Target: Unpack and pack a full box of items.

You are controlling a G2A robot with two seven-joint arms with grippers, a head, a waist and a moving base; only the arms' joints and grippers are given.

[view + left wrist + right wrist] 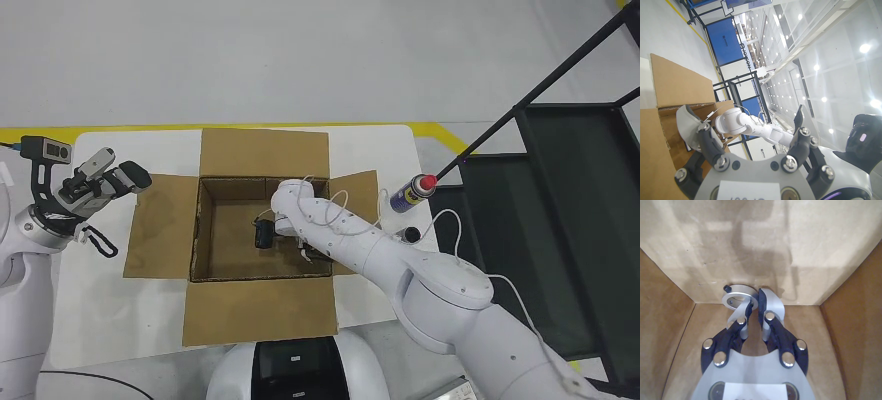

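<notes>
**A:** Where was the part, and who had it?

**B:** The metal ring [740, 288] was deep inside the box [262, 155], low down by one wall. The right gripper [755, 305] was clenched on its rim, w/ one pad apparently inside the bore and the other on the outer wall. The ring sat tilted. Couldn't tell if it was off the box floor.

**A:** Left gripper?

**B:** The left gripper [115, 170] was released, fingers spread wide, nothing in it. It hung over the left end of the table [110, 300], beside the box's side flap.

**A:** How did the ring look to handle?

**B:** Looked like machined metal, so stiff, not fragile, prob. heavy for its size. The smooth finish looked slippery. Pinched on one side only, it could've pivoted btw the pads, which may have explained the tilt. The rim wall seemed the right hold, away from the small set screw [726, 288] sticking out. I'd have wanted firm grip pressure and a slow, straight lift clear of the walls.
</notes>
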